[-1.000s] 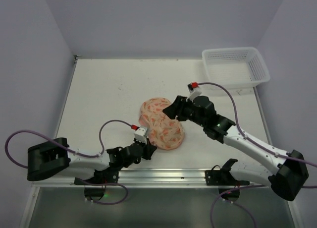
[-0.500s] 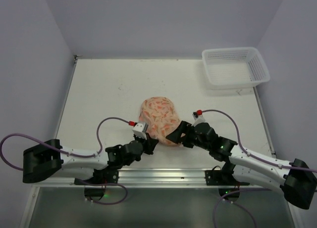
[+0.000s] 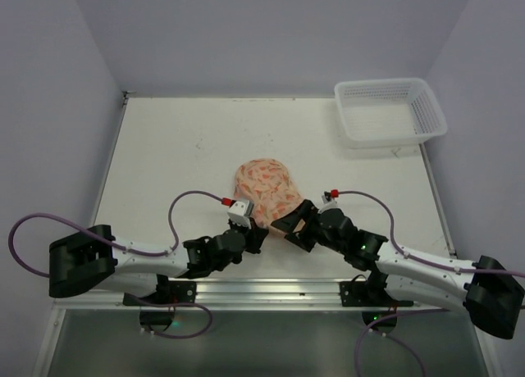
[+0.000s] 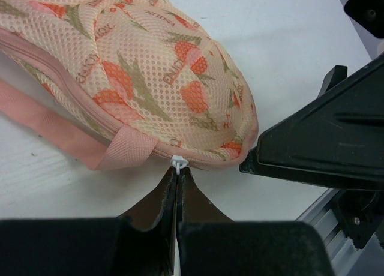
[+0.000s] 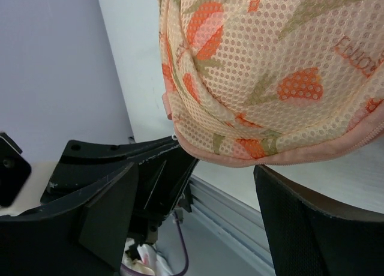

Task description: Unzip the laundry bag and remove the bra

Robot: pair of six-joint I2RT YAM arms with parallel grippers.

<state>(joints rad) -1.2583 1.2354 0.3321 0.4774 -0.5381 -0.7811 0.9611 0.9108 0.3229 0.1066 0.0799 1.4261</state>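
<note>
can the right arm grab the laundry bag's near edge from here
Probably yes: the right gripper is open, the laundry bag right at its mouth with nothing between, though the shut left gripper crowds it.

A flat off-white counter [image 3: 180, 139] fills the middle of the top view, with a few small dark specks [image 3: 199, 145] left of centre. Plain pale lavender walls close it in on three sides: a back wall [image 3: 271, 33] across the top of the frame, a left wall [image 3: 49, 131] and a right wall [image 3: 484, 74]. A silver aluminium rail [image 3: 271, 289] runs along the counter's near edge, with a grey-green strip [image 3: 271, 344] beneath it at the bottom. The light is soft and even, and shadows are faint.
</note>
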